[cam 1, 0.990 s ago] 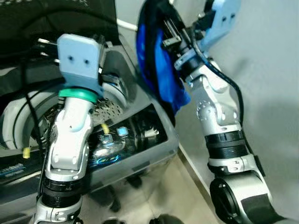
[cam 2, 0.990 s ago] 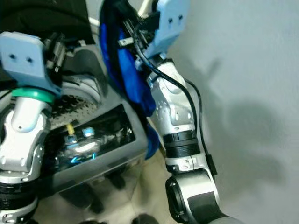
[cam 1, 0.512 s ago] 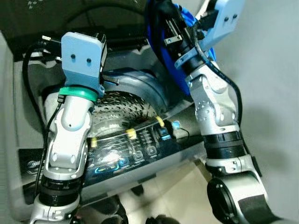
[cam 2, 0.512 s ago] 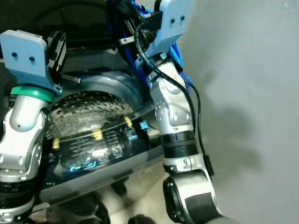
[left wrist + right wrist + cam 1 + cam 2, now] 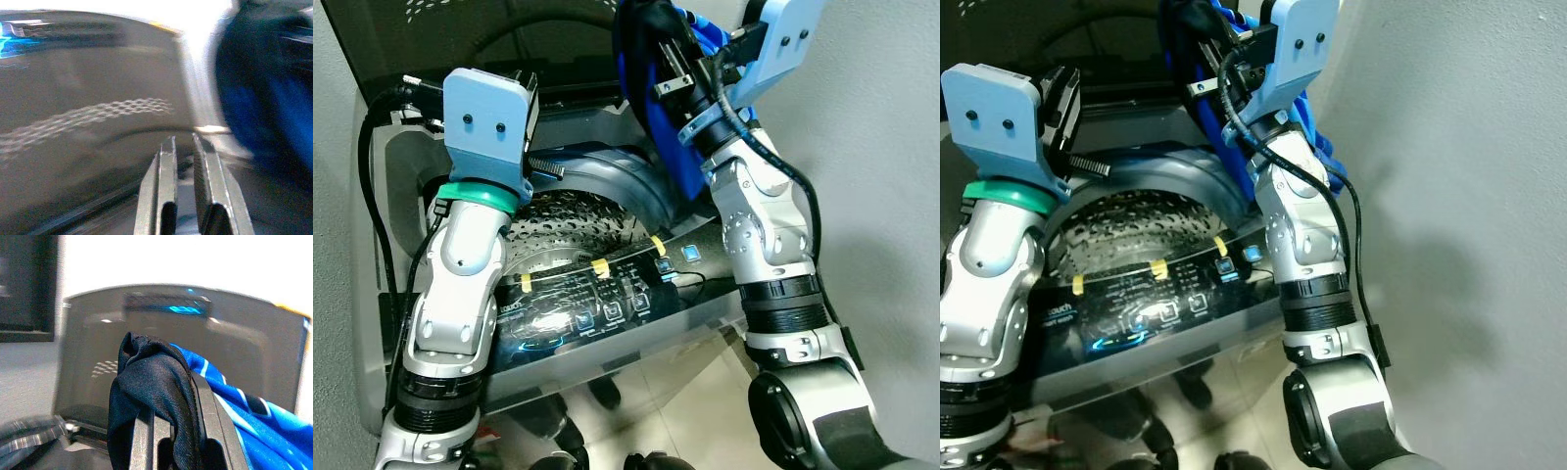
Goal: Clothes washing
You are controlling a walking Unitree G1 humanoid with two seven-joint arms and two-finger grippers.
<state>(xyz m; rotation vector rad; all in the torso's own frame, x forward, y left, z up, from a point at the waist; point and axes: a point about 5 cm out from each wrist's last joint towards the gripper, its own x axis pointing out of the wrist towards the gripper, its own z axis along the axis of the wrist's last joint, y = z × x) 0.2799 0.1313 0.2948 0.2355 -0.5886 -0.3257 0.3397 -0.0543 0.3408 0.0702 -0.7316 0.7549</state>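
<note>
Your garment, blue with black, hangs long axis vertical, drooping from the right gripper toward the right rear rim of the open washer. You have the right arm bent at the elbow, forearm raised, wrist up by the lifted lid. Its fingers are clamped on a black fold of the cloth, and the blue striped part spills out beside them in the right wrist view. The cloth sits at and below that gripper, just above the tub's edge, beside the perforated drum. Your left arm is also raised over the drum's left side; the left gripper has its fingers nearly together, holding nothing.
</note>
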